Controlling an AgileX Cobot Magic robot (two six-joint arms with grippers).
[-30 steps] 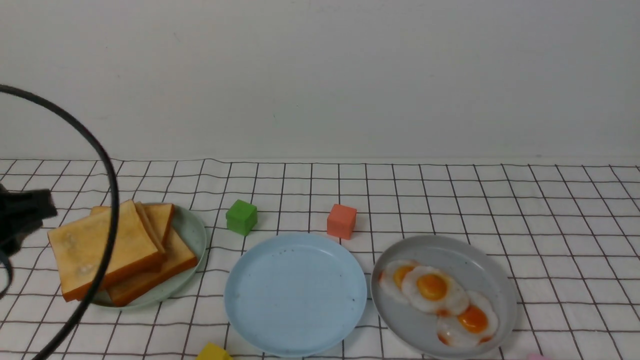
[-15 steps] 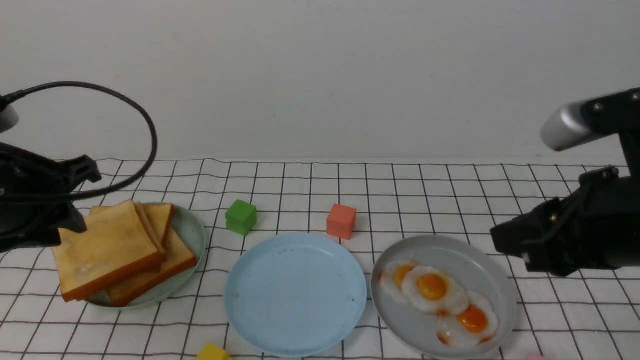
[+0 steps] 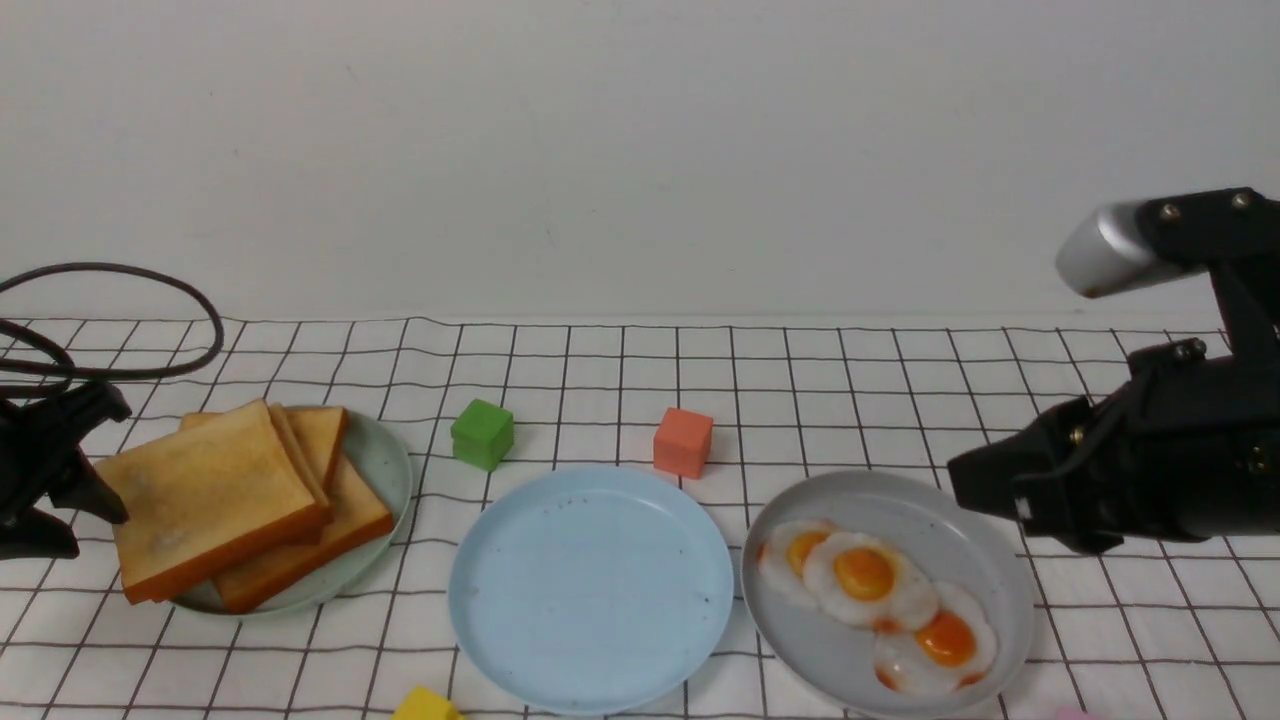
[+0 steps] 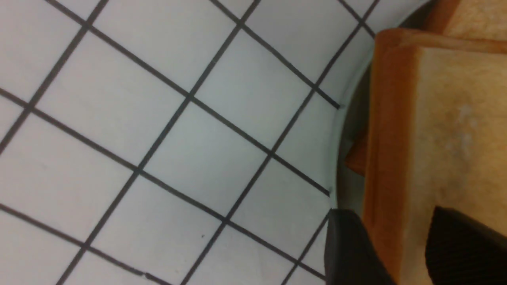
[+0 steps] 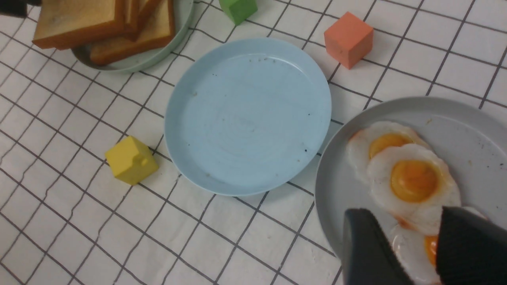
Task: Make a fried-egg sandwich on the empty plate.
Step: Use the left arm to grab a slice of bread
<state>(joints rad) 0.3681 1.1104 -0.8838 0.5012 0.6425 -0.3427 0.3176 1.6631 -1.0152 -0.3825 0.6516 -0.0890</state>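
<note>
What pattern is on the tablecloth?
The tablecloth is white with a thin dark grid, clearest in the front view.

Smooth matt plastic blue plate on wrinkled checked cloth

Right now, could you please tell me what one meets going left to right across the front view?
toast stack → green cube → orange cube → grey plate with fried eggs; light blue plate omitted: it spans both cubes.

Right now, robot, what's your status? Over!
Left gripper open, straddling top toast's edge. Right gripper open above the fried eggs. Blue plate bare, no sandwich yet. Orange cube just behind it, not blocking.
</note>
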